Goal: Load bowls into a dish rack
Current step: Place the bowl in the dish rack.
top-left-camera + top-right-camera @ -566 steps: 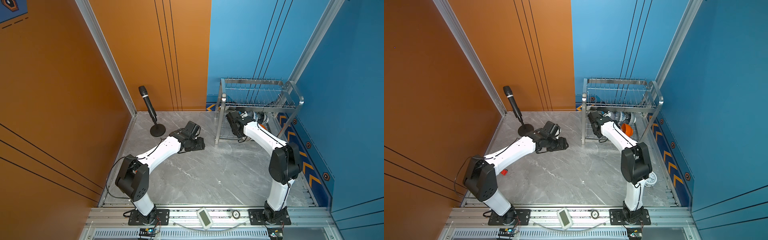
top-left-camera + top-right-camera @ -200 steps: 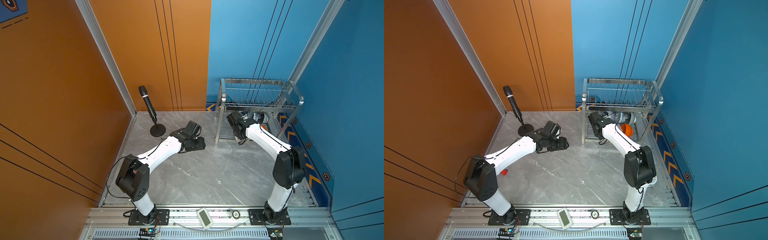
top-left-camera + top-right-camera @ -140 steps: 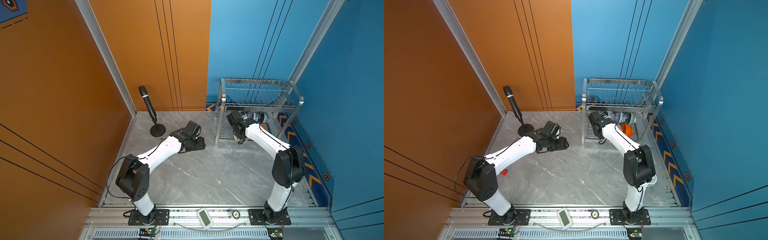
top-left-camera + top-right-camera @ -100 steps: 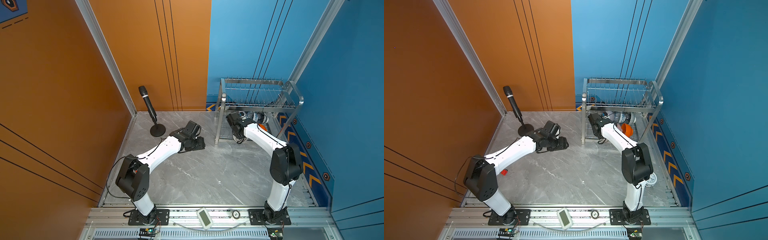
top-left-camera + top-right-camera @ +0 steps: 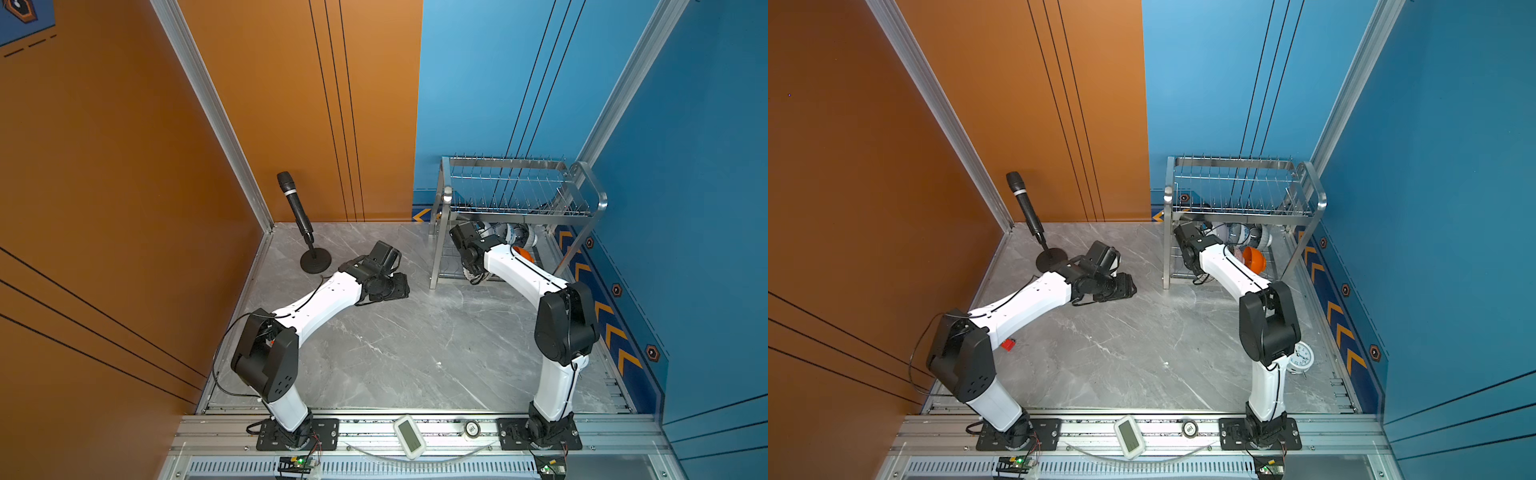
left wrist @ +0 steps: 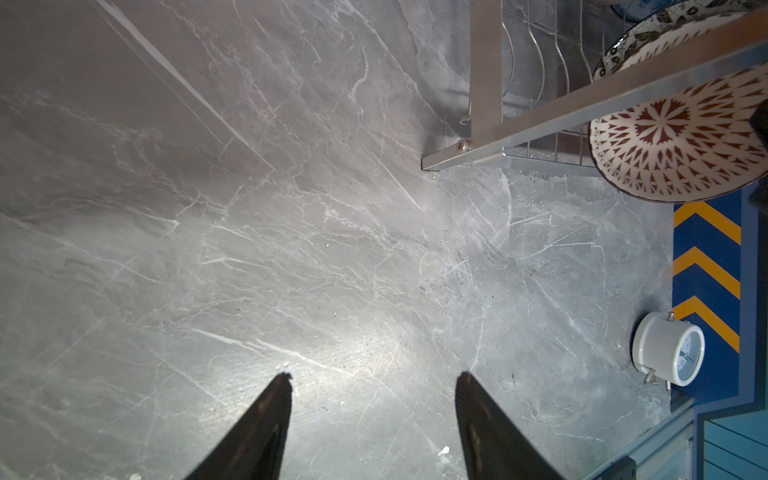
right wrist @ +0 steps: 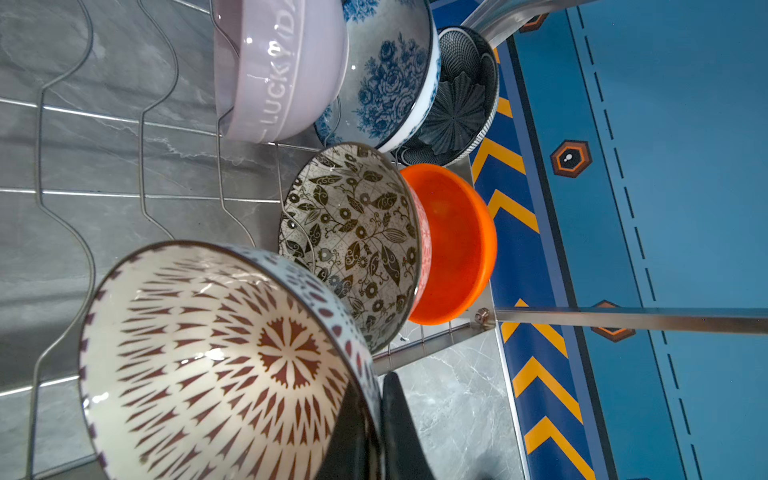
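Pinching the rim of the lattice bowl (image 7: 216, 353) with my right gripper (image 7: 372, 380), I hold it tilted at the front of the dish rack (image 5: 519, 216), on its lower shelf, just beside the leaf bowl (image 7: 353, 237) and orange bowl (image 7: 457, 245). My left gripper (image 6: 372, 376) hangs with its jaws apart over the desk (image 6: 291, 249).

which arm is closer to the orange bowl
Right. The right arm reaches into the dish rack's lower tier near the orange bowl; the left arm lies out on the table, well clear of the rack.
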You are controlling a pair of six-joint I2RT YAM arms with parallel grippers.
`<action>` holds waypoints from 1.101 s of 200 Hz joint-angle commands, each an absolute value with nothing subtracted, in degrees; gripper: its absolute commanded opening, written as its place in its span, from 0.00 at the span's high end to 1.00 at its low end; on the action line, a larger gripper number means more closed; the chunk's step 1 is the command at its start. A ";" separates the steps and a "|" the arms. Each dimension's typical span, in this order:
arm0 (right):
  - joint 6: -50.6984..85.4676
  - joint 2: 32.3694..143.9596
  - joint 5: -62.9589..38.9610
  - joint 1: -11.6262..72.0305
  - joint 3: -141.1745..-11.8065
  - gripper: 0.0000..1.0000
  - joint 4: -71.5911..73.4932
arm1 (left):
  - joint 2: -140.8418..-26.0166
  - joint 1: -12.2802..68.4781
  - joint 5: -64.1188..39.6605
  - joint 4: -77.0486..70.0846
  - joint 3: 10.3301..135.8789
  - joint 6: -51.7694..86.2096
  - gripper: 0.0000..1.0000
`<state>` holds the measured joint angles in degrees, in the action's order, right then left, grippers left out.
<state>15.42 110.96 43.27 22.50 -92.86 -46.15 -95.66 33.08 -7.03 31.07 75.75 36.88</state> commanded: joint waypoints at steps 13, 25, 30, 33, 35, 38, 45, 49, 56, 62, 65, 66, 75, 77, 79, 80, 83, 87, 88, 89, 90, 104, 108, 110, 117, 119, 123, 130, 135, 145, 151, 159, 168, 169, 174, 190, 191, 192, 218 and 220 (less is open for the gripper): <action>13.50 112.55 45.45 21.62 -96.03 1.00 -45.18 | -95.72 32.58 -6.97 32.78 76.77 35.66 0.36; 12.80 113.09 46.27 21.58 -96.56 1.00 -45.17 | -95.72 32.54 -6.93 32.78 76.73 35.67 0.36; 12.58 113.45 46.61 21.56 -96.83 1.00 -45.10 | -95.72 32.57 -6.90 32.78 76.80 35.64 0.36; 12.34 113.61 46.71 21.54 -96.97 1.00 -45.17 | -95.75 32.59 -6.92 32.78 76.74 35.65 0.36; 12.18 113.70 46.81 21.53 -97.06 1.00 -45.17 | -95.72 32.58 -6.87 32.78 76.75 35.65 0.36; 12.04 113.77 46.96 21.52 -97.17 1.00 -45.18 | -95.77 32.57 -6.89 32.77 76.74 35.73 0.36; 11.55 114.15 47.47 21.45 -97.44 1.00 -45.02 | -95.80 32.53 -6.90 32.78 76.73 35.71 0.36; 11.24 114.39 47.75 21.45 -97.56 1.00 -44.92 | -95.80 32.52 -6.94 32.75 76.73 35.70 0.36; 10.66 114.85 48.59 21.46 -97.88 1.00 -44.90 | -95.86 32.51 -6.98 32.76 76.82 35.77 0.36; 10.31 115.19 48.99 21.45 -98.24 1.00 -44.83 | -95.80 32.44 -6.99 32.77 76.80 35.72 0.36; 10.09 115.36 49.11 21.37 -98.38 1.00 -44.82 | -95.80 32.42 -6.98 32.74 76.83 35.72 0.36; 10.05 115.38 49.17 21.36 -98.45 1.00 -44.82 | -95.80 32.43 -6.96 32.76 76.82 35.70 0.36; 9.71 115.81 49.24 21.18 -98.92 1.00 -44.82 | -95.80 32.43 -7.01 32.78 76.82 35.76 0.36; 9.70 115.90 49.22 21.20 -99.00 1.00 -44.82 | -95.84 32.43 -6.98 32.78 76.82 35.70 0.36; 9.68 115.99 49.22 21.23 -99.10 1.00 -44.78 | -95.81 32.30 -6.95 32.78 76.82 35.71 0.36; 9.63 116.00 49.22 21.21 -99.17 1.00 -44.80 | -95.85 32.28 -6.99 32.78 76.82 35.70 0.36; 9.51 116.17 49.22 21.10 -99.35 1.00 -44.84 | -95.81 32.27 -6.99 32.78 76.74 35.69 0.36; 9.31 116.38 49.26 21.11 -99.62 1.00 -44.83 | -95.80 32.31 -6.98 32.76 76.76 35.77 0.36; 9.27 116.46 49.24 21.10 -99.64 1.00 -44.82 | -95.80 32.33 -7.05 32.77 76.79 35.77 0.36; 9.25 116.50 49.27 21.10 -99.65 1.00 -44.82 | -95.80 32.34 -7.04 32.78 76.80 35.77 0.36; 9.24 116.52 49.33 21.10 -99.71 1.00 -44.82 | -95.80 32.34 -6.99 32.78 76.77 35.73 0.36; 8.58 117.19 50.11 21.12 -100.61 1.00 -44.81 | -95.92 32.17 -7.05 32.78 76.78 35.77 0.36; 8.34 117.36 50.33 21.10 -100.80 1.00 -44.82 | -95.95 32.03 -7.05 32.78 76.77 35.71 0.36; 8.28 117.45 50.42 21.09 -100.96 1.00 -44.82 | -95.90 32.11 -7.06 32.78 76.74 35.73 0.36; 7.95 117.74 50.86 21.09 -101.32 1.00 -44.82 | -95.96 32.08 -7.16 32.78 76.79 35.76 0.36; 7.85 117.83 50.90 21.09 -101.40 1.00 -44.82 | -95.97 32.08 -7.13 32.78 76.77 35.72 0.36; 7.63 118.00 51.08 21.09 -101.66 1.00 -44.80 | -96.02 31.98 -7.20 32.78 76.82 35.57 0.36; 7.24 118.27 51.52 21.09 -102.07 1.00 -44.78 | -95.98 31.96 -7.17 32.78 76.81 35.68 0.36; 6.89 118.41 51.94 21.09 -102.43 1.00 -44.82 | -95.98 31.87 -7.21 32.78 76.82 35.65 0.36; 6.23 118.44 52.74 21.18 -102.57 1.00 -44.82 | -96.07 31.82 -7.27 32.78 76.82 35.65 0.36; 5.92 118.48 53.43 21.26 -102.54 1.00 -44.82 | -96.19 31.75 -7.23 32.78 76.82 35.66 0.36; 5.57 119.31 53.80 21.28 -104.42 1.00 -44.82 | -96.24 31.70 -7.32 32.78 76.82 35.65 0.36; 4.99 120.29 54.27 21.27 -104.87 1.00 -44.82 | -96.33 31.64 -7.30 32.78 76.86 35.61 0.36; 4.96 120.31 54.34 21.27 -104.91 1.00 -44.78 | -96.33 31.64 -7.34 32.78 76.88 35.60 0.36; 4.64 120.40 54.56 21.27 -105.10 1.00 -44.77 | -96.33 31.62 -7.42 32.78 76.93 35.61 0.36; 3.33 121.05 55.69 21.27 -105.51 1.00 -44.64 | -96.42 31.44 -7.46 32.78 76.91 35.53 0.36; 3.25 121.08 55.75 21.27 -105.53 1.00 -44.64 | -96.42 31.45 -7.51 32.78 76.91 35.52 0.36; 3.16 121.10 55.82 21.27 -105.59 1.00 -44.65 | -96.42 31.41 -7.49 32.78 76.91 35.56 0.36; 1.47 122.05 56.72 21.35 -106.13 1.00 -44.33 | -96.55 31.18 -7.55 32.72 76.95 35.49 0.36; 1.38 122.14 56.87 21.35 -106.18 1.00 -44.37 | -96.56 31.15 -7.53 32.77 76.94 35.46 0.36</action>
